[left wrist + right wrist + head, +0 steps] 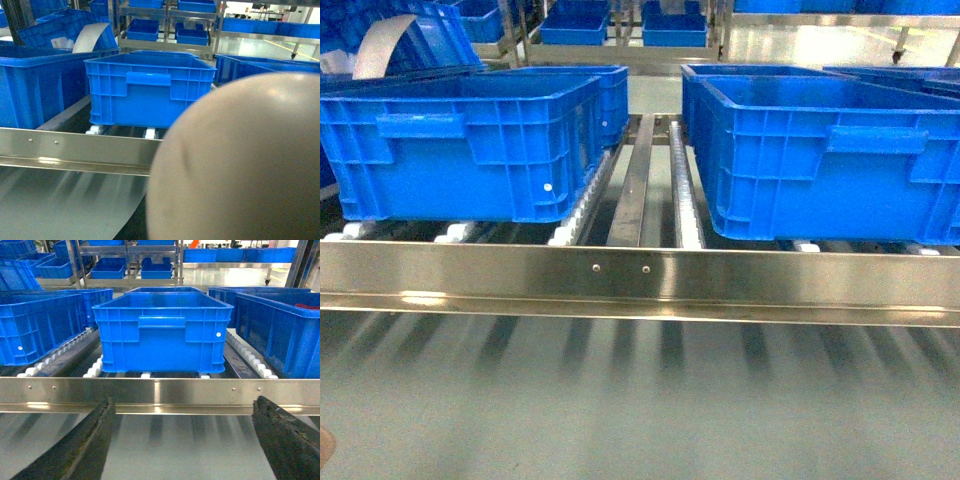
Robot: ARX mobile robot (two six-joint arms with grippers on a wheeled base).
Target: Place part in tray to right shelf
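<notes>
The right pincer [182, 440] is spread wide and holds nothing; its two dark fingers [82, 445] point level at the shelf [160, 395], just short of the shiny front rail, with a blue crate [162, 332] sitting on the white rollers straight ahead. In the left wrist view a pale beige rounded surface [240, 165] fills the lower right up close, though whether it is the part cannot be told; the left pincer is nearly closed, most likely holding it.
</notes>
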